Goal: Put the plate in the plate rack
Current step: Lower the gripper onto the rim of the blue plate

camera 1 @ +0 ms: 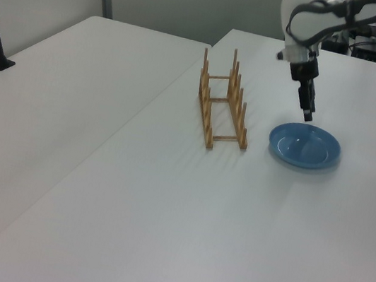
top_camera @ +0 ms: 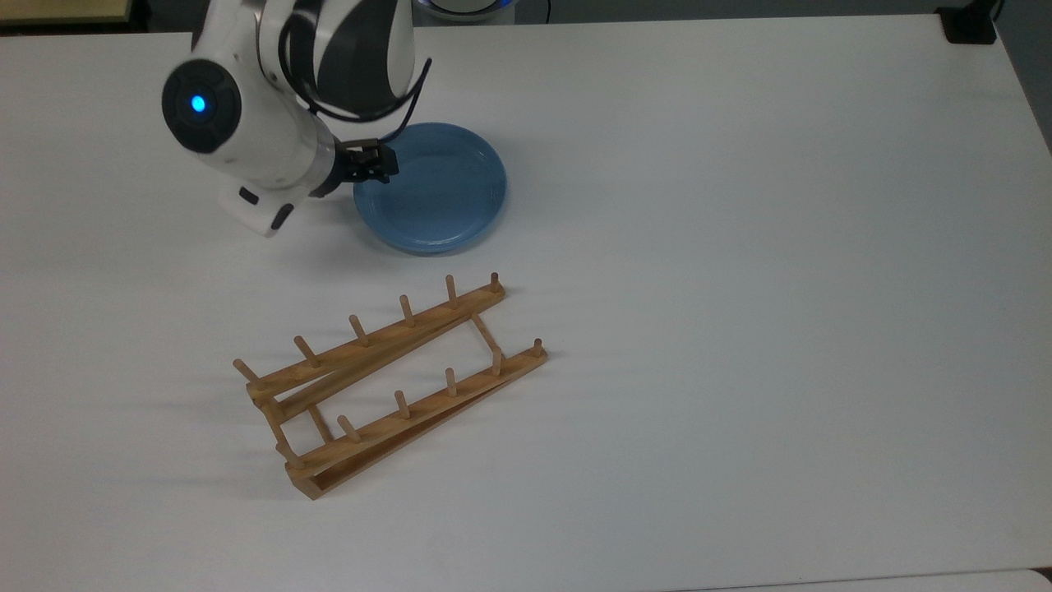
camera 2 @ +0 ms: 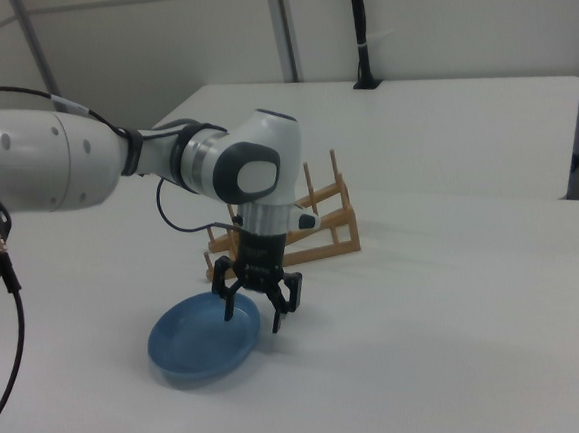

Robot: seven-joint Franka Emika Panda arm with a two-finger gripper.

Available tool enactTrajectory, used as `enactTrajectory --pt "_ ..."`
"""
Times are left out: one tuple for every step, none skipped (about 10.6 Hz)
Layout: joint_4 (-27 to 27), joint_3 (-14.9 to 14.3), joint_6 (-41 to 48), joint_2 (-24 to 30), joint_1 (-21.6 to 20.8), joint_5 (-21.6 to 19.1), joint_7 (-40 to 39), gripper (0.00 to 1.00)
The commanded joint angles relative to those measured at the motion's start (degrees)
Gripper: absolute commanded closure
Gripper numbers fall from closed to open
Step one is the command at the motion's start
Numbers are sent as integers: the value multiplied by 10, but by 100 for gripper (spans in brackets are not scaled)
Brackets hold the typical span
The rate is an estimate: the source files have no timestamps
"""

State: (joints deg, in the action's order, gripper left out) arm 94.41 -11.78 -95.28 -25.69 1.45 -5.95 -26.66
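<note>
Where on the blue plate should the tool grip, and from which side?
Probably the raised rim nearest the tool, from above, one finger inside and one outside. The plate lies flat on the table, so only its upturned edge offers a hold.
</note>
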Motion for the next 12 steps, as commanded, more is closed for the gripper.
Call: enactTrajectory --pt "4 -29 -19 -8 -34 -12 -26 24" --pt "10 -30 -31 -15 -44 -12 -26 32" --pt "13 -30 -38 -15 -46 -12 -25 39" --pt "14 -30 -39 -15 -50 -12 -24 46" --pt "14 -30 -48 -17 -57 -12 -22 56" --pt "20 -30 -59 -18 -58 -12 -19 68" --pt "23 -29 -61 -18 -62 -10 -19 78" --pt "22 -29 -61 -17 -62 -8 -22 89" --pt "22 -30 -58 -16 -62 -6 -24 100" --pt "22 -30 -55 -14 -62 -5 -25 100" --pt "22 -30 -54 -9 -62 -3 -28 100" --pt "20 -30 -51 -2 -62 -2 -40 100"
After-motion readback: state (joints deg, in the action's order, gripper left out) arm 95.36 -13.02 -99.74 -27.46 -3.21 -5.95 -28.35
